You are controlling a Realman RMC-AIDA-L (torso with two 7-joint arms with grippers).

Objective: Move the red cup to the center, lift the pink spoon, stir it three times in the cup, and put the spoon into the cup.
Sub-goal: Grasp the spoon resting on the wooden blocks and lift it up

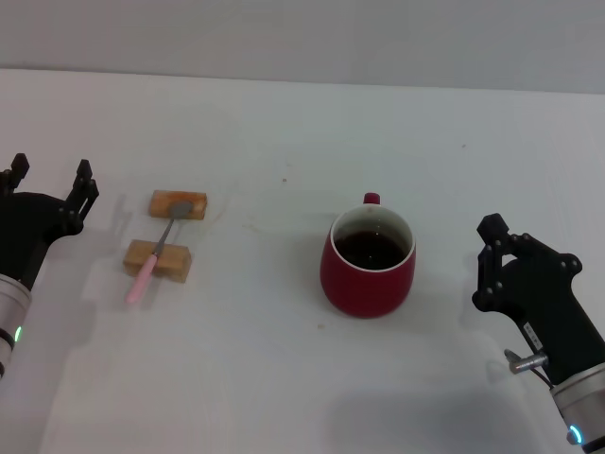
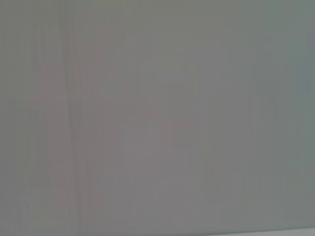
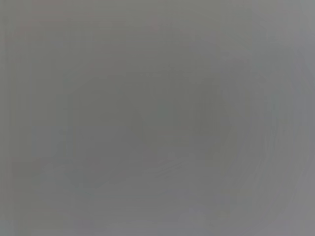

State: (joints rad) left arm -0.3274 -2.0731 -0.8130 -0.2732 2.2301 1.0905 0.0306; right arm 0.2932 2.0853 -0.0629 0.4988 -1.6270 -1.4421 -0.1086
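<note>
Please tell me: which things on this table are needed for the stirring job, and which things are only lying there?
Needed:
red cup, holding dark liquid
pink spoon
right tool, beside the cup
left tool, near the spoon

Only lying there:
two wooden blocks, supporting the spoon

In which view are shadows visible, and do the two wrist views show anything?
Head view: even light; soft shadows beside the red cup, the wooden blocks and both grippers, left, right. Left and right wrist views: only plain featureless grey, nothing recognisable.
</note>
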